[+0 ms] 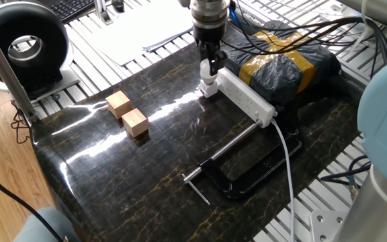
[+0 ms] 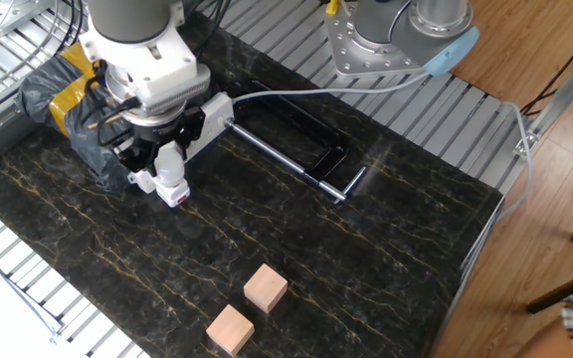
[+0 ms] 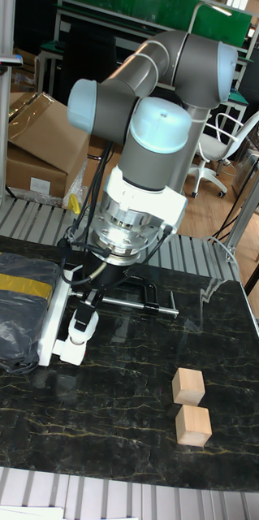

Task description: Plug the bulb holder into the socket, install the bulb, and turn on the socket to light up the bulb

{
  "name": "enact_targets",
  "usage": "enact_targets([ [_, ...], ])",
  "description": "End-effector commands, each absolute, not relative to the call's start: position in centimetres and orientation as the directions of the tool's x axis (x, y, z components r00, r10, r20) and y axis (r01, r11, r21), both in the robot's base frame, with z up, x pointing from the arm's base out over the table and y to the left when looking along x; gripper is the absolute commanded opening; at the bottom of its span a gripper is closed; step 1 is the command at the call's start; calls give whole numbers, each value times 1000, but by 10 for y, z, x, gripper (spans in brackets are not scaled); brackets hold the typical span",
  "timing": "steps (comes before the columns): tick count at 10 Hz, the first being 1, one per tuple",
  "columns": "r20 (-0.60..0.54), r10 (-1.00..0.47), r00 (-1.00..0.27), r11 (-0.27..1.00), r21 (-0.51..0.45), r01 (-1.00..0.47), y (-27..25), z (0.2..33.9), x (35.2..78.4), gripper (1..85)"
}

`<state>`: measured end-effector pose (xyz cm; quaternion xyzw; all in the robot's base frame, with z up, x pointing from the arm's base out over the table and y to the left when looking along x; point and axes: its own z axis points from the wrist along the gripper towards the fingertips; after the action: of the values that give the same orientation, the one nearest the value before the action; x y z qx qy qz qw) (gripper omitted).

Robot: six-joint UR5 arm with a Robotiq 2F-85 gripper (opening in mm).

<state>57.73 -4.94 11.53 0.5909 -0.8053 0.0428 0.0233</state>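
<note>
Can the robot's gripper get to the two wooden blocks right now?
Probably not right away: the gripper seems shut on the bulb at the socket's end. The wooden blocks sit alone on the table, nothing over them.
</note>
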Motion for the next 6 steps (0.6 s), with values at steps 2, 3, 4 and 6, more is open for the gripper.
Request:
enact_targets([
  [2,66,-886,-458,457,-42,-889,-41,116,578,13],
  [3,61,-871,-487,485,-39,-873,-41,115,579,13],
  [4,52,-857,-512,511,-31,-859,-42,113,581,13],
  [6,56,-814,-578,578,-19,-816,-47,112,582,13],
])
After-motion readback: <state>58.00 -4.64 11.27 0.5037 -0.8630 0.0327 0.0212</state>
